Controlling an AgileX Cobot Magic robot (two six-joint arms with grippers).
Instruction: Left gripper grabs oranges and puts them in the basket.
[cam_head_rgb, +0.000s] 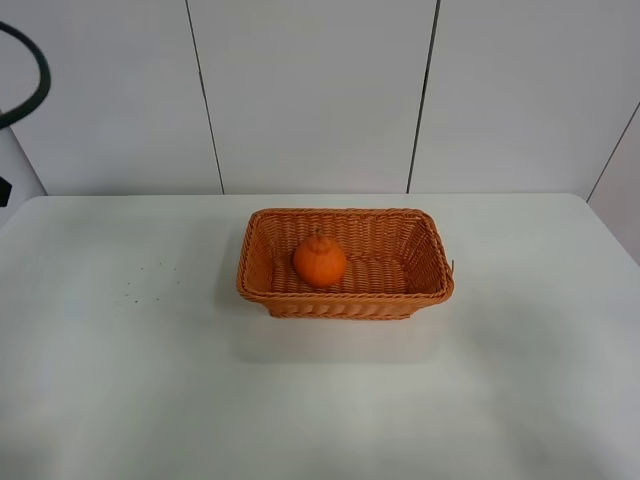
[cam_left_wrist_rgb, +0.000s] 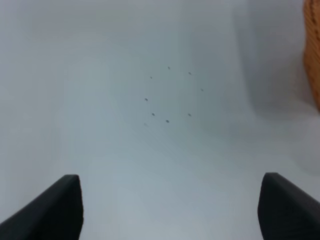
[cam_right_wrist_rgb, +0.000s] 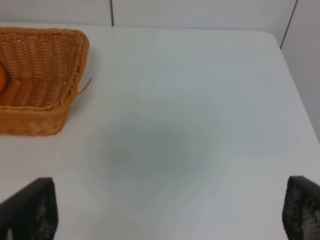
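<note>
The orange lies inside the wicker basket at the middle of the white table, toward the basket's left half. A sliver of the orange and the basket's corner show in the right wrist view. The basket's edge shows in the left wrist view. My left gripper is open and empty over bare table with small dark specks, apart from the basket. My right gripper is open and empty over the table to the basket's right. Only a bit of my left arm shows in the exterior high view.
A white panelled wall stands behind the table. The table's right edge runs near the right gripper. Small dark specks dot the table left of the basket. A dark curved cable hangs at far left.
</note>
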